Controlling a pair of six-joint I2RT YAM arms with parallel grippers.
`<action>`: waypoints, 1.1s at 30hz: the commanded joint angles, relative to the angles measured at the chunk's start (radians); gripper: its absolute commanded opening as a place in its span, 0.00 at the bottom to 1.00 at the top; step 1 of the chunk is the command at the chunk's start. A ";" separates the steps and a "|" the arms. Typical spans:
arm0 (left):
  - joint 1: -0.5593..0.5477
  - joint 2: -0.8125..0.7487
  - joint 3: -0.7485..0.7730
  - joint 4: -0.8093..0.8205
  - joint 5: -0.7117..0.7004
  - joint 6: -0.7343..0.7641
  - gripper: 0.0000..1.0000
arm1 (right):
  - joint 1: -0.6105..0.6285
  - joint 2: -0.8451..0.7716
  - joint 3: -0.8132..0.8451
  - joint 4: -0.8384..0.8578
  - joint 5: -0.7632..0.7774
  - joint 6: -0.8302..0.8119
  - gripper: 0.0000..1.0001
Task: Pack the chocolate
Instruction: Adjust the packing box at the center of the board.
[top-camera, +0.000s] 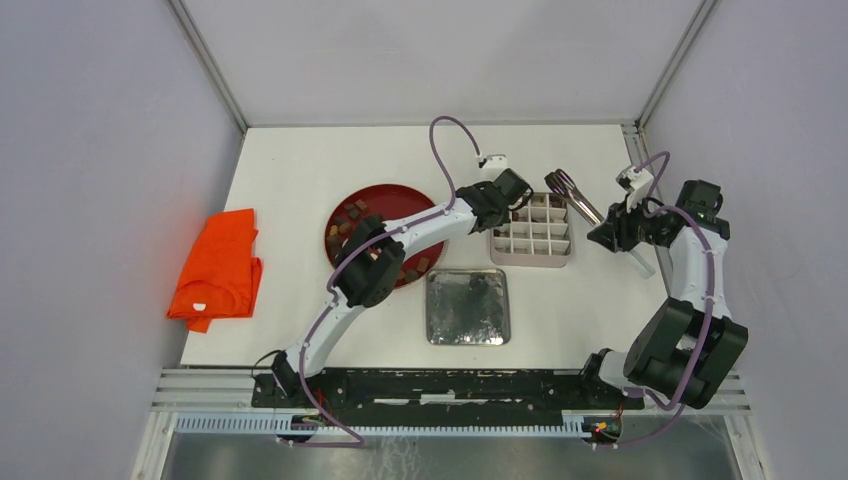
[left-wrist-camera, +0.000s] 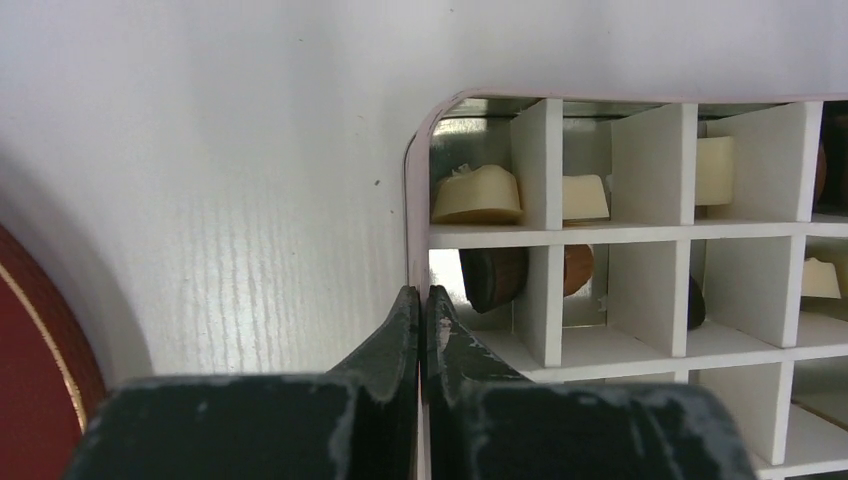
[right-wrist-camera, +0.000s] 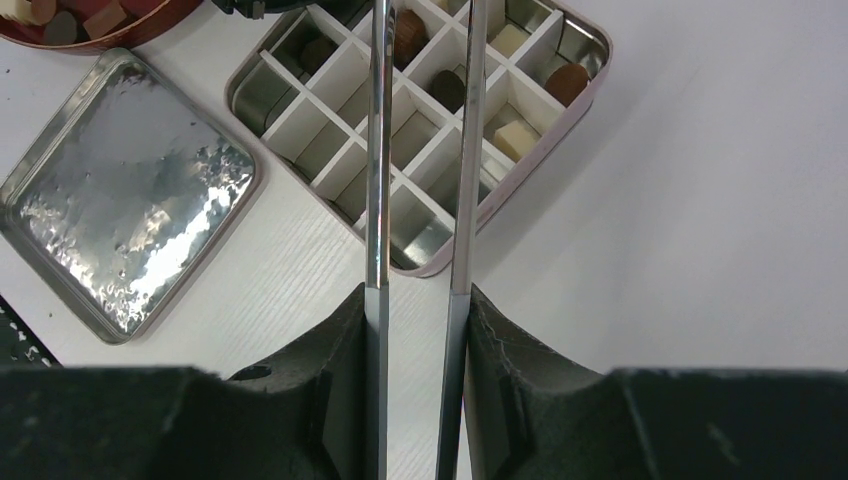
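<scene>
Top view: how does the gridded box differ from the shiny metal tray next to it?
The box is split by white dividers into small cells; the tray is one flat open pan. The box holds a few chocolates; the tray holds nothing. The box has a pale pinkish rim; the tray is shiny silver. Both are roughly square with rounded corners and lie flat on the table.

Bright, even light; soft shadows on the white surface. Glare streaks the silver tray and tongs; the left end effector blurs.
</scene>
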 joint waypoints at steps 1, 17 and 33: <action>-0.007 -0.084 -0.016 0.119 -0.153 0.030 0.02 | -0.011 -0.003 0.053 -0.017 -0.069 -0.025 0.00; -0.075 -0.344 -0.360 0.595 -0.378 0.223 0.02 | -0.101 -0.004 0.186 -0.083 -0.139 -0.027 0.00; -0.166 -0.392 -0.542 0.980 -0.577 0.476 0.02 | -0.109 -0.011 0.222 -0.144 -0.165 -0.071 0.00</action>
